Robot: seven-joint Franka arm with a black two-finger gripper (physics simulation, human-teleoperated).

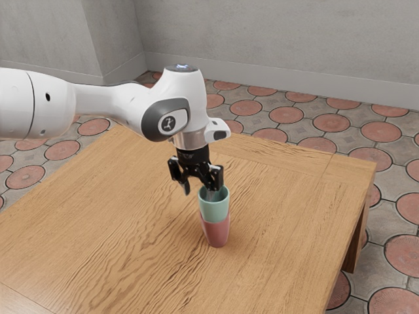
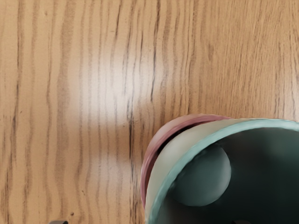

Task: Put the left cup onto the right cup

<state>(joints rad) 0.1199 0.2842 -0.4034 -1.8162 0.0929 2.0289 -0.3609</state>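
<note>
Cups sit stacked near the middle of a wooden counter [image 1: 98, 229]. A teal cup [image 1: 214, 203] stands upright, nested in a pink cup [image 1: 216, 232], with its upper half rising out of the pink rim. The robot's black hand [image 1: 201, 186] hangs just above the teal cup's rim with its fingers spread, gripping nothing. One finger is just outside the rim on the exterior view's left. From the wrist camera, the teal cup [image 2: 261, 163] lies off to the lower right, with a sliver of pink cup [image 2: 154, 149] around it. The stacking looks done. Only drawing the hand away seems left.
</note>
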